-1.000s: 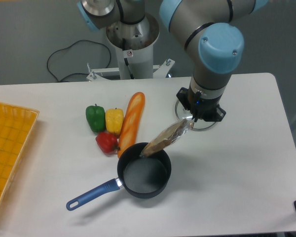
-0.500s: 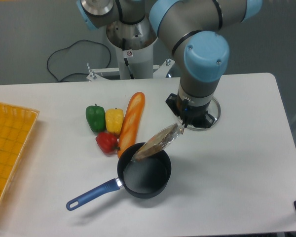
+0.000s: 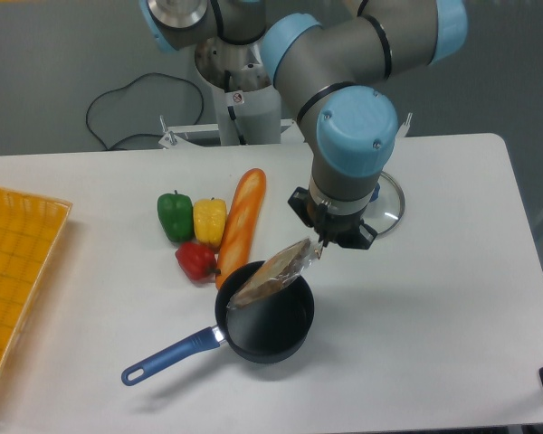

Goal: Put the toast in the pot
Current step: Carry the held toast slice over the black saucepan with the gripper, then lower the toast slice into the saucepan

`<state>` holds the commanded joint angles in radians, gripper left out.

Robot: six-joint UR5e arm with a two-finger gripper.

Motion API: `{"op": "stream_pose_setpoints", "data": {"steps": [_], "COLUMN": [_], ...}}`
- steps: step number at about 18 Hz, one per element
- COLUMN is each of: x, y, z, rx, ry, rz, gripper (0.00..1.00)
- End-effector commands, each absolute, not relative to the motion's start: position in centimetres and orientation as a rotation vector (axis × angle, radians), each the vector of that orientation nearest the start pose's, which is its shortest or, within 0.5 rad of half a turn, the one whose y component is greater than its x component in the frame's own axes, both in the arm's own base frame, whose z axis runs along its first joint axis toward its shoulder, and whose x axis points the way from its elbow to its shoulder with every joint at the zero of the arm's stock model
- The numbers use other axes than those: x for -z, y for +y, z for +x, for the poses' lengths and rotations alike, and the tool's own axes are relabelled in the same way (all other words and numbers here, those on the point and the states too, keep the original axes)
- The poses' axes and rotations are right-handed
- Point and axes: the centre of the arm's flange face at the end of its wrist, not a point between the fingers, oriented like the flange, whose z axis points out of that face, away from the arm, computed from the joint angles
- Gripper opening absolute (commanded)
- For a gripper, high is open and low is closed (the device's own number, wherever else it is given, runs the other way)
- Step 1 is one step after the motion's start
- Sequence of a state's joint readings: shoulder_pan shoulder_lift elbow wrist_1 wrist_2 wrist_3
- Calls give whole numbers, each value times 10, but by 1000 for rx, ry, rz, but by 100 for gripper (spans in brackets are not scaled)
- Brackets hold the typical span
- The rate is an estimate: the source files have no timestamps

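The toast, a brown slice in clear shiny plastic, hangs tilted over the far left part of the pot. My gripper is shut on the plastic at the toast's upper right corner, above the pot's far right rim. The pot is a small black saucepan with a grey inside and a long blue handle pointing to the front left. The toast's low end dips to about the pot's rim; whether it touches is unclear.
A long orange baguette lies just behind the pot's left side. Green, yellow and red peppers sit to its left. A glass lid lies behind my gripper. A yellow basket is at the left edge.
My gripper has moved to the left and towards the front with the toast, from over the lid to the pot's far rim. The toast now hangs further over the pot.
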<state>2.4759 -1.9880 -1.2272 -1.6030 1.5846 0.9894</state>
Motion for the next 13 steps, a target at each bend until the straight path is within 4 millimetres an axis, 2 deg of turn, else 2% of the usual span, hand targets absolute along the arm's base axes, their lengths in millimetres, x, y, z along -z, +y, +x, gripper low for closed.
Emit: {"op": "stream_pose_setpoints", "data": {"steps": [7, 13], "x": [-404, -419], "y": [515, 512], "z": [-429, -432], "rx": [126, 92], "ry": [142, 138], "rz": [-3211, -3196], "gripper": [0, 0]}}
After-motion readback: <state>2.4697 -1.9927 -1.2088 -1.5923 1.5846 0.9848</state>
